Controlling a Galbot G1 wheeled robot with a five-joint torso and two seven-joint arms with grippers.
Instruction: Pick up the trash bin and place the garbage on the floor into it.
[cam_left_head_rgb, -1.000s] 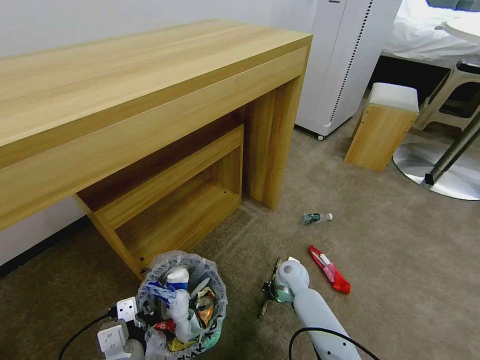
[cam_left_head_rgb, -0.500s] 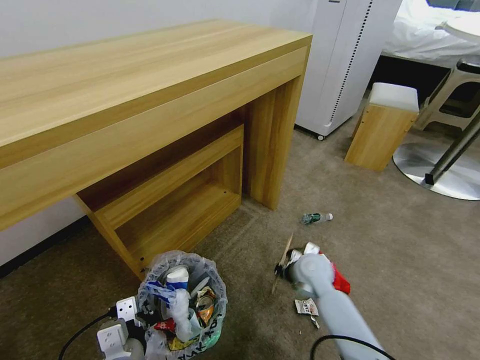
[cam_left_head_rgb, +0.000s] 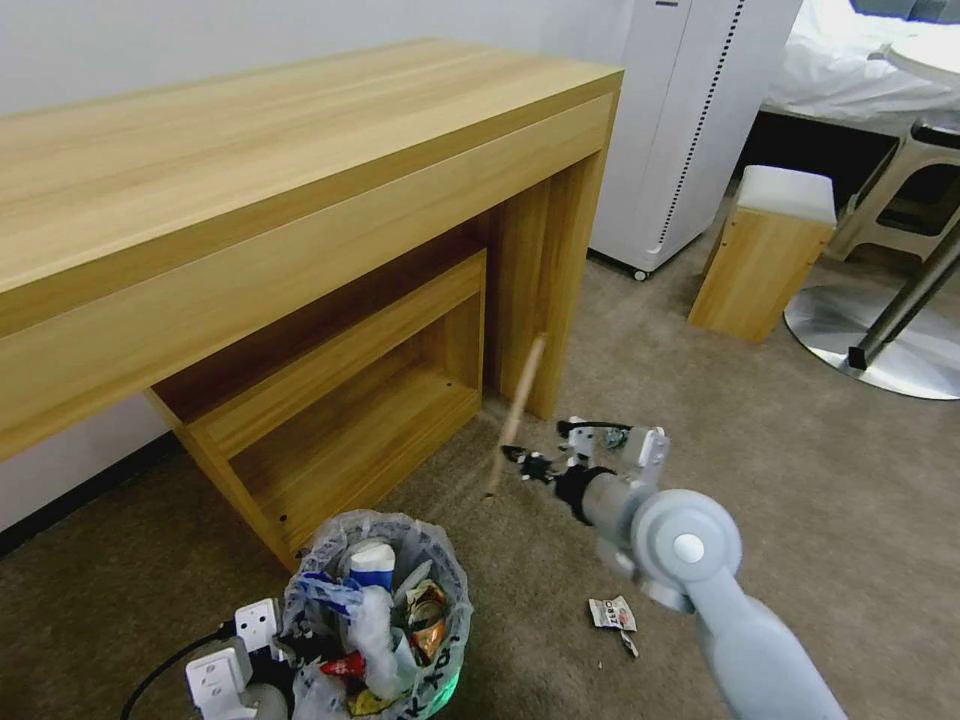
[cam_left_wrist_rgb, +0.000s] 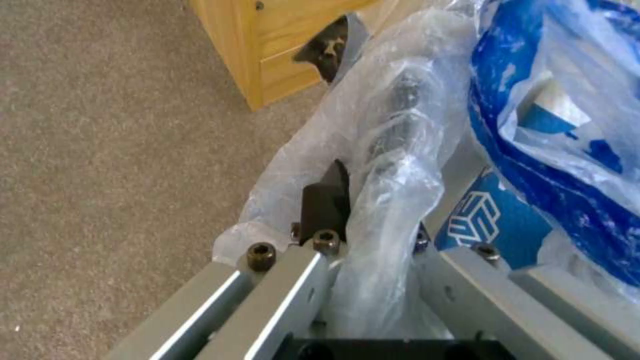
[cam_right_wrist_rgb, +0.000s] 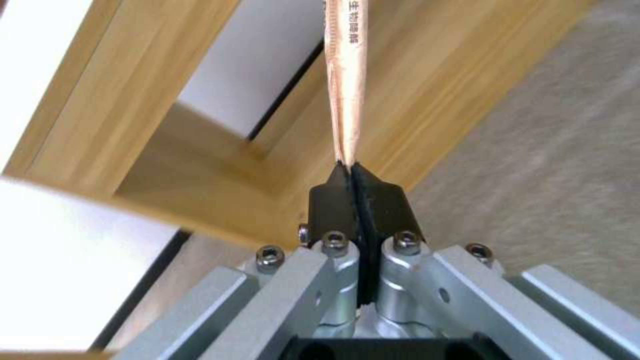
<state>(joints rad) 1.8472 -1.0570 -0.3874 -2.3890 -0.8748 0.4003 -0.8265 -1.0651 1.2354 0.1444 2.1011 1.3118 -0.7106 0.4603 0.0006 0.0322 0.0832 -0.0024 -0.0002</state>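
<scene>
While the right gripper (cam_left_head_rgb: 512, 456) is raised off the floor (cam_left_head_rgb: 820, 520) in front of the wooden desk (cam_left_head_rgb: 300, 200), its two black fingertips are pressed tight together on the lower part of a wooden stick (cam_left_head_rgb: 520, 400), which slants upward toward the desk's leg. From the right wrist, the same gripper (cam_right_wrist_rgb: 353, 172) shows its jaws closed with no gap, the stick (cam_right_wrist_rgb: 345, 75) running straight out from between them and bearing small printed characters near its far end. Low at the robot's left, the trash bin (cam_left_head_rgb: 445, 665) is held by the left gripper (cam_left_head_rgb: 290, 650); its translucent bag is stuffed with litter, including a blue-and-white carton (cam_left_head_rgb: 372, 566), a crushed can (cam_left_head_rgb: 430, 610) and white tissue. In the left wrist view, the left gripper (cam_left_wrist_rgb: 373, 220) is clamped on the bag-wrapped rim of the bin (cam_left_wrist_rgb: 393, 150), one black fingertip outside the plastic and the other hidden inside; blue plastic and the carton (cam_left_wrist_rgb: 487, 220) sit just inside. On the beige carpet, a small printed wrapper (cam_left_head_rgb: 612, 613) lies near the right arm's elbow, well apart from the bin. A green-labelled bottle (cam_left_head_rgb: 612, 437) is partly hidden behind the right wrist. Farther off stand a small wooden stool (cam_left_head_rgb: 765, 255) with a white top and a white cabinet (cam_left_head_rgb: 690, 120).
</scene>
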